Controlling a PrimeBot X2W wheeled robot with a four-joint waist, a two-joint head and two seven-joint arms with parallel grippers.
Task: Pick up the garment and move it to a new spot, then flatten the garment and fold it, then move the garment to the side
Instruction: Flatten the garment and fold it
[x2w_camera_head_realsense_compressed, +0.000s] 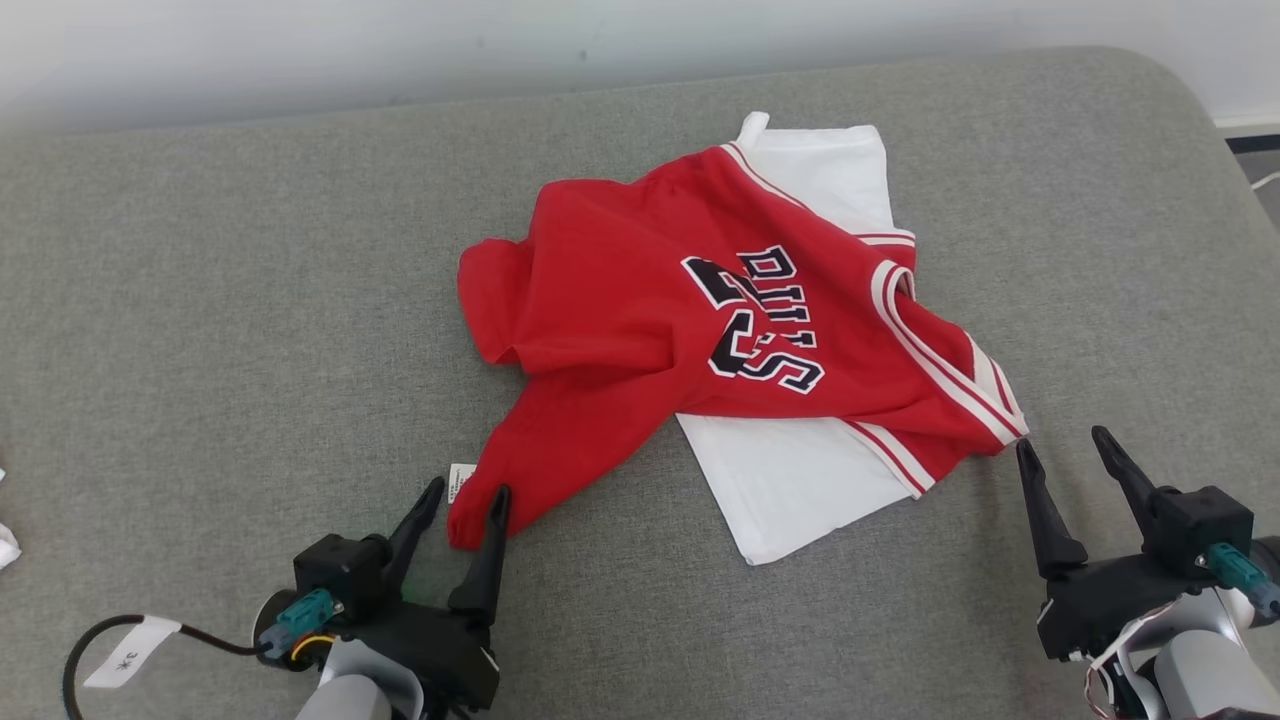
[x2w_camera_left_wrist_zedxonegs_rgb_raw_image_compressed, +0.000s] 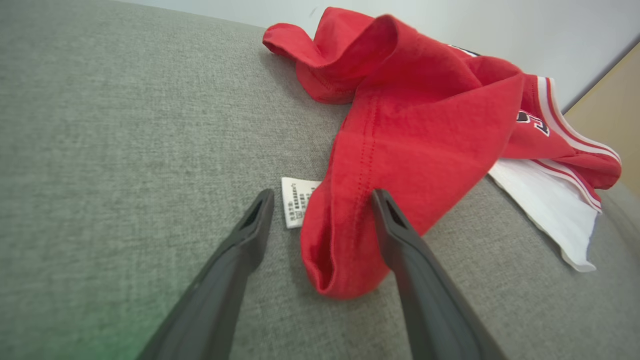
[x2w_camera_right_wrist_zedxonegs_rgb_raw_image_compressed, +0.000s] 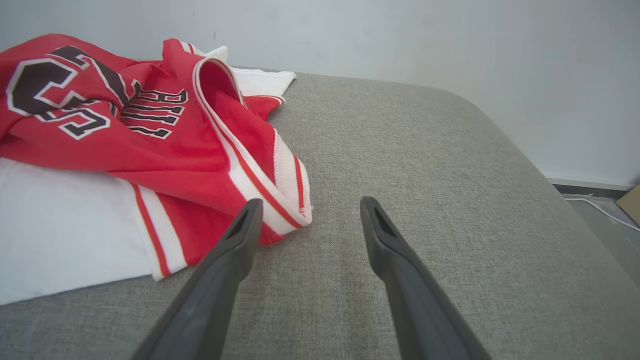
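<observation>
- My left gripper (x2w_camera_head_realsense_compressed: 468, 490) could close on nothing more than the thin rolled hem at the corner of the red jersey (x2w_camera_head_realsense_compressed: 620, 300). I judge a hold that shallow might slip out once I lift.
- The care label (x2w_camera_left_wrist_zedxonegs_rgb_raw_image_compressed: 296, 207) lies between my left fingers, just beside that corner, so a poorly aimed pinch could take the label alone.
- A white garment (x2w_camera_head_realsense_compressed: 790, 480) lies under the jersey, and dragging rather than lifting could pull it along or rumple it.
- My right gripper (x2w_camera_head_realsense_compressed: 1061, 440) sits beside the striped edge, not around it. Closing there could miss the cloth or nip the grey cushion (x2w_camera_head_realsense_compressed: 200, 300).
- My left fingers stand apart, straddling the jersey's nearest corner without pinching it.
- My right fingers are spread wide and empty, with the striped corner just beside the inner fingertip.
- The jersey lies crumpled mid-cushion, lettering up, ahead of me and between my two grippers.
</observation>
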